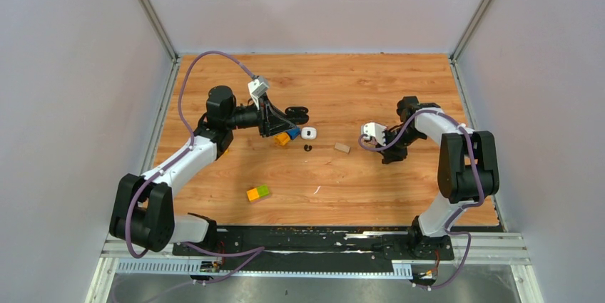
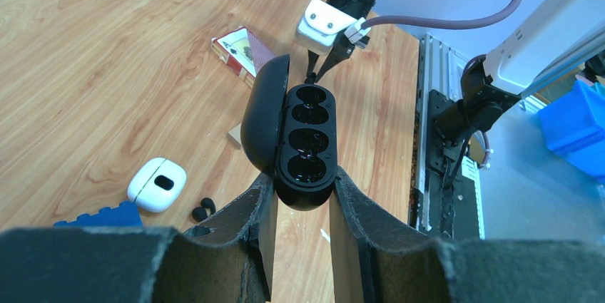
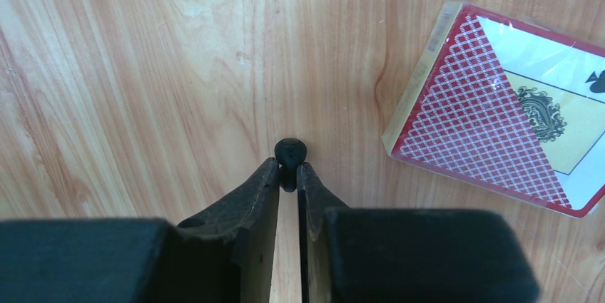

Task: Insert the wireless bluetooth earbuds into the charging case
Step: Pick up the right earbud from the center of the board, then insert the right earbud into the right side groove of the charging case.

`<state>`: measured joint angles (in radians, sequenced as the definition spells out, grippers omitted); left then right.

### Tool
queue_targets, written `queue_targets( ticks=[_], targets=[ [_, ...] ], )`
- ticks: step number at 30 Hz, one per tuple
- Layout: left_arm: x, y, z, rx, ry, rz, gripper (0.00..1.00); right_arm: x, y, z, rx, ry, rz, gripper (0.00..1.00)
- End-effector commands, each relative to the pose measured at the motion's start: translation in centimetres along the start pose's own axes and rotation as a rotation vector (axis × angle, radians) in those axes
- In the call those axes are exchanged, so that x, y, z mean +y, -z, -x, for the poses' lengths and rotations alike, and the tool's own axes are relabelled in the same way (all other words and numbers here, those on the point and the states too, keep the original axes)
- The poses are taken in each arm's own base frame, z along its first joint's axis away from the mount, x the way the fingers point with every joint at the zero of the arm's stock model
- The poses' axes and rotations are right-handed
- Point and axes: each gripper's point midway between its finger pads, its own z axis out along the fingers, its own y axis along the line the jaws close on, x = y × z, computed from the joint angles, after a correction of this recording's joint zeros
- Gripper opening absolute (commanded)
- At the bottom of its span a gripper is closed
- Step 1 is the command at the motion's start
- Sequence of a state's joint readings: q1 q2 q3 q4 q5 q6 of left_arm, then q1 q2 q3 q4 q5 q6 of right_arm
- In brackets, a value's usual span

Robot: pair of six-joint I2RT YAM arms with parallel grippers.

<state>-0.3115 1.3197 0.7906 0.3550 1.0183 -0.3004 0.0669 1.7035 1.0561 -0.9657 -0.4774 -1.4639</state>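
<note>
Between the right gripper's point(image 3: 287, 171) nearly closed fingertips sat a black earbud point(image 3: 290, 152), pinched over the wooden table point(image 3: 143, 68) with a card pack point(image 3: 499, 132) nearby. Farther across, the left gripper point(image 2: 303, 189) clamped the open charging case point(image 2: 307, 139), its sockets empty. Beyond it a loose black bud point(image 2: 203, 209) lay beside a white case point(image 2: 157, 184).

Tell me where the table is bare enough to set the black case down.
Bare wood lies along the far wall, and front right between the white sliver and the right arm's base. Crowded: the middle, where the white case, blue-orange blocks, loose black bud and wooden block cluster.
</note>
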Motion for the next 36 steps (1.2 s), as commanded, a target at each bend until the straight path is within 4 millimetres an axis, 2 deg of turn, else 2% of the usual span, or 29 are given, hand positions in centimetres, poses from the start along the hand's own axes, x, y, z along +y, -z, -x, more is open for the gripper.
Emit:
queue_targets(
  ticks=[1,4,9,13,16,20,27,30,33,36],
  targets=[
    [-0.5,0.4,1.1,-0.027,-0.054,-0.003,0.00,-0.6,1.5,1.5,-0.032,0.028,-0.032,0.16],
    [-0.5,0.4,1.0,-0.027,-0.053,-0.004,0.00,-0.5,1.6,1.5,-0.030,0.024,-0.025,0.17],
    [-0.5,0.4,1.0,-0.027,-0.053,-0.004,0.00,-0.4,2.0,1.8,-0.034,0.021,-0.020,0.07],
    [-0.7,0.4,1.1,-0.026,-0.059,-0.013,0.00,-0.3,3.8,3.3,-0.063,0.018,-0.017,0.00],
    [-0.7,0.3,1.0,-0.025,-0.066,-0.022,0.00,0.4,5.4,5.0,-0.100,0.029,-0.017,0.00],
    [-1.1,0.3,0.9,-0.023,-0.112,-0.060,0.00,1.9,8.5,9.4,-0.169,0.082,-0.025,0.00],
    [-1.9,-0.1,-0.1,0.010,-0.205,-0.118,0.00,6.2,13.1,20.5,-0.281,0.248,-0.014,0.00],
    [-2.3,-0.2,-0.8,0.040,-0.245,-0.144,0.00,7.9,14.7,25.1,-0.349,0.261,0.008,0.00],
    [-2.5,-0.2,-1.7,0.092,-0.315,-0.163,0.00,9.0,15.6,28.2,-0.375,0.271,0.018,0.00],
    [-2.7,0.0,-3.3,0.170,-0.378,-0.190,0.00,9.8,15.9,30.4,-0.394,0.263,0.034,0.00]
  ],
)
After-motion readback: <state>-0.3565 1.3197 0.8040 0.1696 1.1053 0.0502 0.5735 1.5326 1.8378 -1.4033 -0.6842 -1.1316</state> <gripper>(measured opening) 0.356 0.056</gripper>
